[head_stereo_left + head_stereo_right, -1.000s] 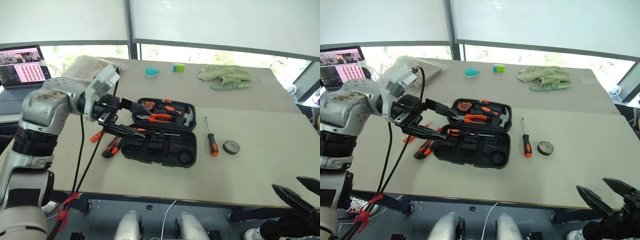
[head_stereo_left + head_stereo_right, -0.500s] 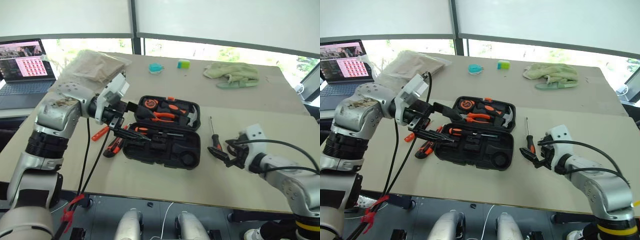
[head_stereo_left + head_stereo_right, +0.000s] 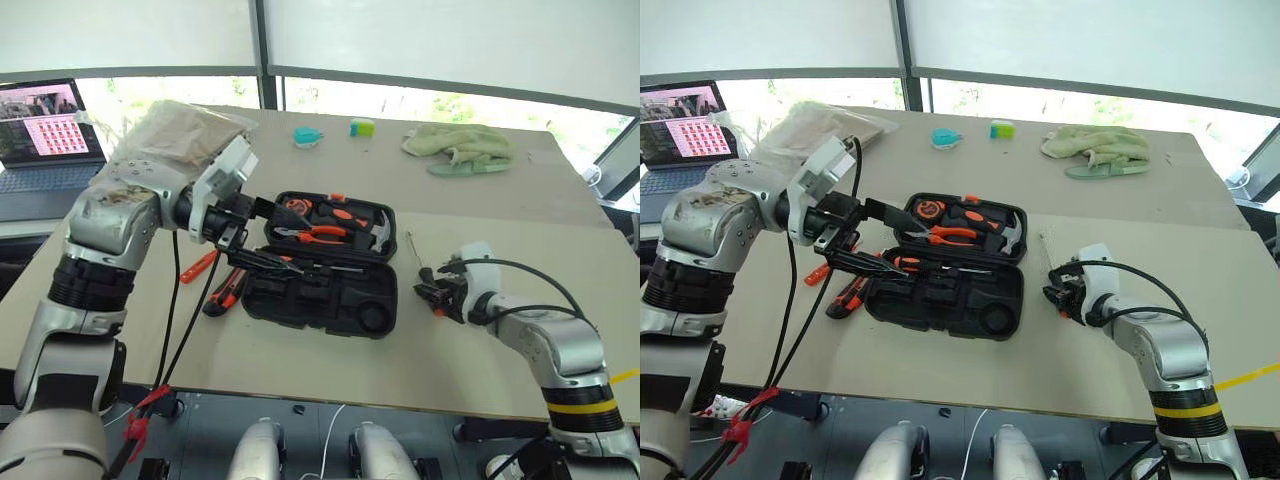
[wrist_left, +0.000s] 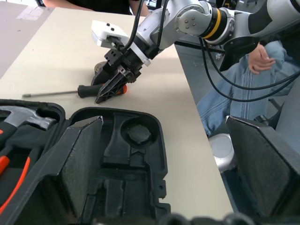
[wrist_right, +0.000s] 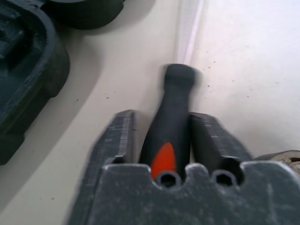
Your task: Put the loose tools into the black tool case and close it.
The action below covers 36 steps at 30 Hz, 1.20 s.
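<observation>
Reaching in from off the table, the right gripper (image 4: 108, 92) has been brought down around the screwdriver (image 5: 169, 123), its fingers pinching the smooth black-and-orange handle, so pickup appears imminent. From the left: the left gripper (image 3: 855, 240) hangs spread over loose orange tools (image 3: 213, 281); the open case (image 3: 322, 295), hard moulded black plastic, sits mid-table.

Far table edge: green cloth (image 3: 458, 148), teal object (image 3: 307, 136), small green-blue block (image 3: 361, 127). Far left corner: plastic-wrapped bundle (image 3: 180, 135); open laptop (image 3: 45, 130) beside table.
</observation>
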Motion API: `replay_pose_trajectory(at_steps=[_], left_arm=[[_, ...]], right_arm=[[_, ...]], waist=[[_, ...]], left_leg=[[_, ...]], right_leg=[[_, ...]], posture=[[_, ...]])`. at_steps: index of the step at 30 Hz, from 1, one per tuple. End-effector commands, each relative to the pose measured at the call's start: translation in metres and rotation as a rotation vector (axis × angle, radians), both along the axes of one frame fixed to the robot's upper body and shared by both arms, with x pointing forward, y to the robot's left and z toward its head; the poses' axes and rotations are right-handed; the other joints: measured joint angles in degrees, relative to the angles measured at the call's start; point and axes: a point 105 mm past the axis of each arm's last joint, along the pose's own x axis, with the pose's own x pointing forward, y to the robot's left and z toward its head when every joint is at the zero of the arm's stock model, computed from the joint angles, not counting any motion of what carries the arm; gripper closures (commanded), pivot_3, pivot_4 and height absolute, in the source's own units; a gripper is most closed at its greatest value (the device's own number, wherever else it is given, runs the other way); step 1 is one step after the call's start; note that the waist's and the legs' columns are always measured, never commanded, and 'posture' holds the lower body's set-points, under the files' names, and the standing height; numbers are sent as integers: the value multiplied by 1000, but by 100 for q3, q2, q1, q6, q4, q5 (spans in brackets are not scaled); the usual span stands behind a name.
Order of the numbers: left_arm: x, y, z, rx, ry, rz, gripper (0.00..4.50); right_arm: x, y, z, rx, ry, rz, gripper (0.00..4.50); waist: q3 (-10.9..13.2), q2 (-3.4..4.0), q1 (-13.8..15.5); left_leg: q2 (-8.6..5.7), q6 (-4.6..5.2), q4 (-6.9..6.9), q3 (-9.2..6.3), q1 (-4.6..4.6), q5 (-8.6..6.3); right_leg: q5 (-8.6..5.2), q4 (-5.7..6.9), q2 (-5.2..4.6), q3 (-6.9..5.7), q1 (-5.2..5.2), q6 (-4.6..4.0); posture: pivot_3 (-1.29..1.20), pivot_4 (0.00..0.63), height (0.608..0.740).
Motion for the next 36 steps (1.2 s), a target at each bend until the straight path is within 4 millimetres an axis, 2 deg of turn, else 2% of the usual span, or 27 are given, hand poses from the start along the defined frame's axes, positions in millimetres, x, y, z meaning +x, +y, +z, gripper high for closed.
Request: replay_pose_trajectory(at_steps=[1, 2, 4, 6, 8, 10, 12, 15, 18, 22, 31, 36], left_arm=[[0, 1, 10, 1, -51, -1, 0], [0, 2, 9, 8, -56, 2, 0], [0, 5, 8, 10, -48, 11, 0], [0, 13, 3, 31, -49, 40, 0], [-1, 19, 0, 44, -49, 58, 0], [-5, 25, -1, 45, -40, 73, 0], [-9, 33, -3, 54, -30, 91, 0], [-13, 46, -8, 93, -22, 115, 0], [-16, 55, -14, 120, -30, 143, 0], [-22, 56, -12, 104, -22, 159, 0], [-26, 57, -14, 101, -29, 193, 0], [-27, 51, -15, 83, -25, 187, 0]], right_arm=[[-3, 3, -3, -12, 13, -23, 3498], [-3, 2, -1, -9, 7, -34, 3498], [0, 4, 18, 67, -39, -63, 3498], [5, 5, 60, 184, -127, -69, 3498], [6, 4, 86, 234, -178, -42, 3498], [2, 11, 110, 201, -235, 89, 3498], [-8, 27, 124, 113, -280, 293, 3498], [-23, 44, 117, -13, -271, 571, 3498], [-14, 43, 102, -85, -211, 639, 3498], [-14, 60, 94, -152, -224, 844, 3498], [25, 82, 76, -396, -298, 1018, 3498], [31, 88, 69, -377, -289, 1036, 3498]], waist=[[0, 0, -21], [0, 0, -21], [0, 0, -11], [1, 2, -13], [16, 25, -19], [22, 31, -5], [26, 36, 1], [26, 36, 9], [27, 34, -6], [29, 32, 29], [32, 30, 5], [33, 29, 40]], left_leg=[[1, 0, 0, -1, 2, 0], [2, 0, 0, -4, 2, 0], [2, 0, 0, -5, 2, 0], [1, 0, 0, -5, 2, 0], [1, 0, 1, -7, -1, 0], [-2, 0, 0, -7, -9, 1], [-2, 0, -1, -3, -29, 1], [1, 0, -3, -6, -49, 0], [3, 2, -4, 4, -44, -1], [1, 1, 9, 29, -49, 0], [5, 0, 8, 35, -50, 0], [4, -1, 8, 38, -54, 1]], right_leg=[[0, 1, 1, 0, 0, -1], [0, 5, 2, 1, -1, -1], [0, 7, 2, 1, -1, -1], [0, 7, 1, 1, -2, -1], [0, 21, -1, 19, -19, -1], [1, 26, -3, 20, -32, -1], [1, 29, -4, 21, -61, -1], [1, 31, 1, 14, -80, -2], [1, 28, 3, 13, -73, -2], [3, 33, -2, 15, -78, -4], [4, 37, 2, 14, -85, -7], [5, 35, -2, 13, -85, -7]], posture=[[0, 150, 740], [0, 150, 740], [0, 150, 740], [0, 150, 740], [0, 150, 740], [0, 150, 740], [0, 150, 740], [0, 150, 740], [0, 150, 740], [0, 150, 740], [0, 150, 740], [0, 150, 740]])
